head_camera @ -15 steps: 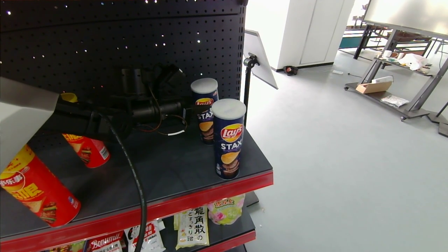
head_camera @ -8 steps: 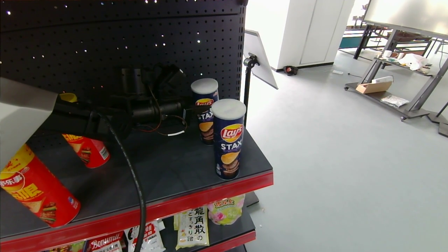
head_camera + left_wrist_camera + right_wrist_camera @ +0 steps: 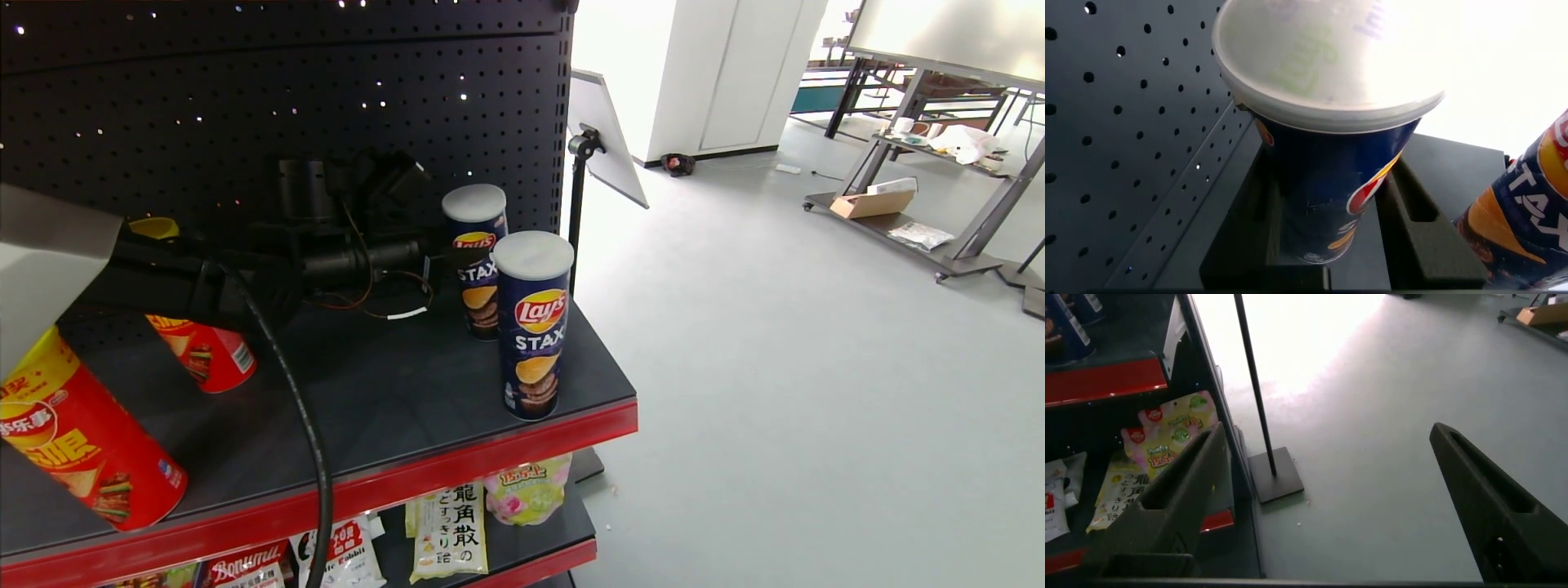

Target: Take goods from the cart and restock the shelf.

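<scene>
One blue can (image 3: 475, 245) is in the grip.

Head view: left tool (image 3: 445, 260) pinches it at the back of the top shelf (image 3: 384, 392), right end, against the pegboard (image 3: 245, 98). Second blue can (image 3: 532, 327) stands free just in front, at the edge. Red cans (image 3: 90, 457) are well to the left.

Left wrist: blue can upright between the fingers (image 3: 1417, 237), both sides touching; second blue can just beside.

Right wrist: right tool (image 3: 1329, 437) spread wide, holding nothing, over the floor (image 3: 1372, 376) beside the shelf end, snack bags (image 3: 1167, 449) nearby.

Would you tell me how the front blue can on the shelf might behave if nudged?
The front blue can is tall and narrow, so it probably tips easily. It stands near the shelf's red edge, so it might fall off. Being round, it would likely roll.
</scene>
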Tool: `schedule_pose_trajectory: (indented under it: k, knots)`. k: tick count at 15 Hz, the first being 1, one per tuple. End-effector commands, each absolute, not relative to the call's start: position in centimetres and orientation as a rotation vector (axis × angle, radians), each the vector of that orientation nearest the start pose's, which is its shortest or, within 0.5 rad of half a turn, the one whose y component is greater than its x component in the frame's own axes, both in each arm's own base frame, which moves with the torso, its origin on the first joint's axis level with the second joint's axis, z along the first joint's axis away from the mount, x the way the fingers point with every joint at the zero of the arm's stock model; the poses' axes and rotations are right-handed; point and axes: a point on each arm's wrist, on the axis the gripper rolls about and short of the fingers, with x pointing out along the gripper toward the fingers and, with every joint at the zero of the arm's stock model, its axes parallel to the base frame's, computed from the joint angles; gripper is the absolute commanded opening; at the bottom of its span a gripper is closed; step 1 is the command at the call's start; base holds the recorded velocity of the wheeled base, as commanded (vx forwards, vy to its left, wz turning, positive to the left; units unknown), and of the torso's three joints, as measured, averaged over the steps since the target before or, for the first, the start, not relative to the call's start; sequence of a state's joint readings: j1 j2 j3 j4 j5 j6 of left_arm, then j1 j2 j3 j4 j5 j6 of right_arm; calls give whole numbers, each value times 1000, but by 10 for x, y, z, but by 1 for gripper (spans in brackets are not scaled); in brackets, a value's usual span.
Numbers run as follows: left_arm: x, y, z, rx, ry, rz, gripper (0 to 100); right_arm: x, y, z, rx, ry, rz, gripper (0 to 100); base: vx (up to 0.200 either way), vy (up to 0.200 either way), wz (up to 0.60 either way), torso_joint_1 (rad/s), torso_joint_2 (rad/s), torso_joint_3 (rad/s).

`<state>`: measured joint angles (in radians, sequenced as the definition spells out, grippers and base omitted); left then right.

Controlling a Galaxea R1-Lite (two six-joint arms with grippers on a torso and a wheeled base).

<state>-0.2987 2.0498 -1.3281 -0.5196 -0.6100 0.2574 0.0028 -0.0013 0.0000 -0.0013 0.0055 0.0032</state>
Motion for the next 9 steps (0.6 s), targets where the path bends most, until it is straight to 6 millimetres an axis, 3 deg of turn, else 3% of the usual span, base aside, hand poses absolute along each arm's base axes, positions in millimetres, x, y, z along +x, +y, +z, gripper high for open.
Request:
schedule_pose_trajectory:
  k: [1, 3, 4, 9]
  knots:
    - [392, -134, 187, 204, 94, -928, 0, -23, 0, 76, 3, -2, 9, 100, 0, 0, 0, 0, 0, 0]
    - [392, -134, 186, 204, 98, -926, 0, -23, 0, 76, 3, -2, 9, 100, 0, 0, 0, 0, 0, 0]
    - [392, -134, 185, 203, 101, -928, 100, -23, 0, 76, 3, -2, 9, 100, 0, 0, 0, 0, 0, 0]
    - [389, -133, 190, 200, 95, -929, 100, -23, 0, 76, 3, -2, 9, 100, 0, 0, 0, 0, 0, 0]
